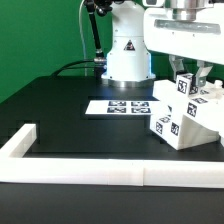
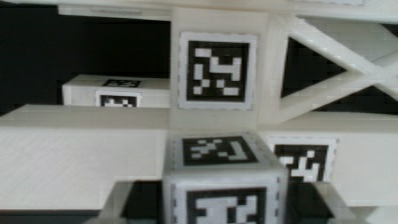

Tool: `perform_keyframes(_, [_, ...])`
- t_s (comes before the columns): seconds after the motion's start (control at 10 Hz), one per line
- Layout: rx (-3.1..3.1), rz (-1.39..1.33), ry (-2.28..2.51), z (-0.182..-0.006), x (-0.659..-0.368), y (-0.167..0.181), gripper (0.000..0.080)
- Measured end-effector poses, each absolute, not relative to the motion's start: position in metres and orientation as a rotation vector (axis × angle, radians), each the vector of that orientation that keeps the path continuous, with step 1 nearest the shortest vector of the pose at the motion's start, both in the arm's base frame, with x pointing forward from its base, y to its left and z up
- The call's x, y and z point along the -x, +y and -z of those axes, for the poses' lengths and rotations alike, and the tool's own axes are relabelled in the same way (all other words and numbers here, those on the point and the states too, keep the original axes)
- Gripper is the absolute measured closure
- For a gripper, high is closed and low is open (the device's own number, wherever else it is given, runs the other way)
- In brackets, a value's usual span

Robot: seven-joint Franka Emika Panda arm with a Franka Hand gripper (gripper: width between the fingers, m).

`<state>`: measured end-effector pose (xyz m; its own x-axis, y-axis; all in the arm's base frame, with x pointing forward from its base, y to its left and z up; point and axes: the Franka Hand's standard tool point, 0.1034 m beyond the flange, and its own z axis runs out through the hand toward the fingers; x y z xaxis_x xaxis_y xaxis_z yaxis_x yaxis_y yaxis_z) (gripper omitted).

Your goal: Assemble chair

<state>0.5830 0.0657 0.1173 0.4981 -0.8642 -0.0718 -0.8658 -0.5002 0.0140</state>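
Chair parts are bunched up as one chunky white assembly on the black table, over at the exterior view's right, just past the marker board. Gripper is down on top of it with the fingers about half closed, clamped on an upright tagged bar of the chair. White border rail runs along the near edge.

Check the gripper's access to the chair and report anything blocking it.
Nothing visible stands between them: the gripper is already down on the chair, shut on an upper part. The marker board lies flat beside the chair, out of the way.
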Motion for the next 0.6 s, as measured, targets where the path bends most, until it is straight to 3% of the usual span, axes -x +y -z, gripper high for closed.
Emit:
perform_keyframes(0.4, [2.524,-0.133,1.810,-0.1171,-0.5823,0.0721,0.0512])
perform_keyframes(0.5, [2.521,-0.135,1.811,-0.1170,-0.5821,0.0731,0.0461])
perform_keyframes(0.6, [2.530,-0.135,1.797,-0.1170,-0.5820,0.0738,0.0324])
